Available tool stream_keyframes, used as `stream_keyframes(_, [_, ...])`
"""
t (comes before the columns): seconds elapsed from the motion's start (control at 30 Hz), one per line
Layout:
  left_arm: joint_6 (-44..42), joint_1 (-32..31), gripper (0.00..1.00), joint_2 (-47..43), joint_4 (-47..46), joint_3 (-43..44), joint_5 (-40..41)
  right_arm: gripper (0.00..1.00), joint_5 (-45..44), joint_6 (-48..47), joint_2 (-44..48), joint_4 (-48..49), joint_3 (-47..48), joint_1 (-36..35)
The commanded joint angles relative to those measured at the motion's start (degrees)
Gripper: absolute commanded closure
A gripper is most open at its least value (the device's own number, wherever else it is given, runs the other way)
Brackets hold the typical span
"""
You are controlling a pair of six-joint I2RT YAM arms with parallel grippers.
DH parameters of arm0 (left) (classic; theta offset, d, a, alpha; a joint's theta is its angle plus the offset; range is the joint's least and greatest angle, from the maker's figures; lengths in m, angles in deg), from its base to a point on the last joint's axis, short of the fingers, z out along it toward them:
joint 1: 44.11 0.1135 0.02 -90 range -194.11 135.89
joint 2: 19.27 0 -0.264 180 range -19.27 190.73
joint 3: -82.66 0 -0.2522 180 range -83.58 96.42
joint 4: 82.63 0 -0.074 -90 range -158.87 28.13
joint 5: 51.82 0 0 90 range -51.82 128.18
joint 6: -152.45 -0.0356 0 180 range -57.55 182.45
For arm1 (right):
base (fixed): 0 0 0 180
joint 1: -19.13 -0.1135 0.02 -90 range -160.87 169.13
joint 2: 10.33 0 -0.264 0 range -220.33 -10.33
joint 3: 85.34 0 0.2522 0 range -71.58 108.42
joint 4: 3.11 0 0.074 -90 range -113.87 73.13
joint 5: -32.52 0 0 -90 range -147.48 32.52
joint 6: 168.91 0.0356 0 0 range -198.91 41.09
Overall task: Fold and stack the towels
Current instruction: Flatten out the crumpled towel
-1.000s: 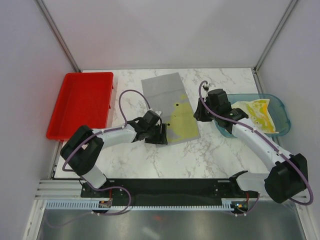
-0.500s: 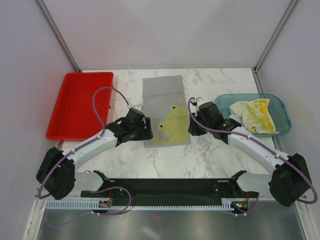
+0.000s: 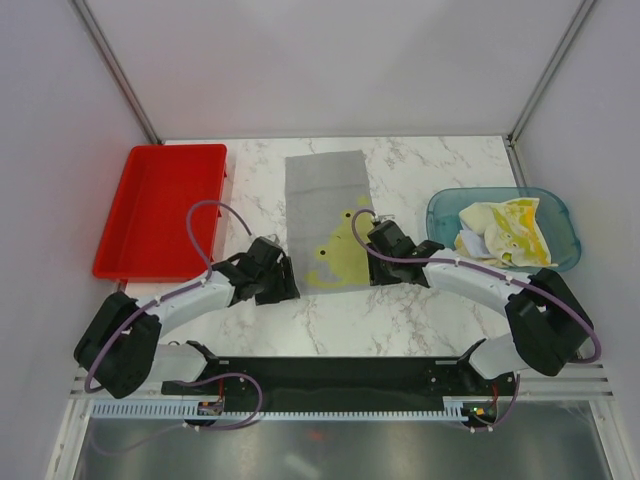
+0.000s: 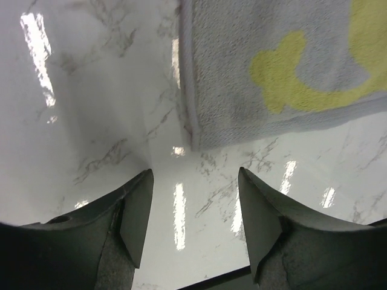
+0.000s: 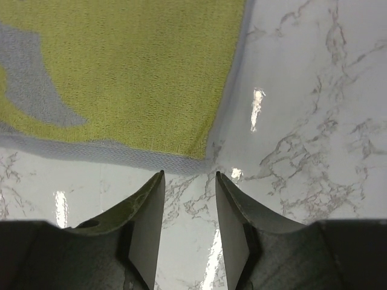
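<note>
- 1 grey-and-yellow towel (image 3: 325, 200) lies flat mid-frame in my overhead view, long axis top to bottom, yellow end lowest.
- My left gripper (image 4: 195, 181) gapes wide, empty, just off its lower-left corner.
- My right gripper (image 5: 188, 181) is narrowly parted, empty, at the lower-right corner.

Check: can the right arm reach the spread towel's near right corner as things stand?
Probably yes: the right pincer is open, and the towel corner lies just ahead of it with nothing between.
</note>
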Motion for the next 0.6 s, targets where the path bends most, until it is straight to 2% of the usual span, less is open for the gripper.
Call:
stream_keyframes(0.0, [2.9,0.2,0.35,0.8,-8.7,-1.3,-0.7,0.51,-5.2,7.8,0.4,1.9,-1.7,0.0])
stream_keyframes(0.23, [3.0,0.3,0.38,3.9,-9.0,-1.0,0.7,0.51,-2.0,9.1,-0.6,7.2,-5.6,0.1])
stream_keyframes(0.57, [1.0,1.7,0.40,5.5,-10.6,-0.6,0.3,0.62,0.8,7.9,-0.6,14.2,-9.4,0.5])
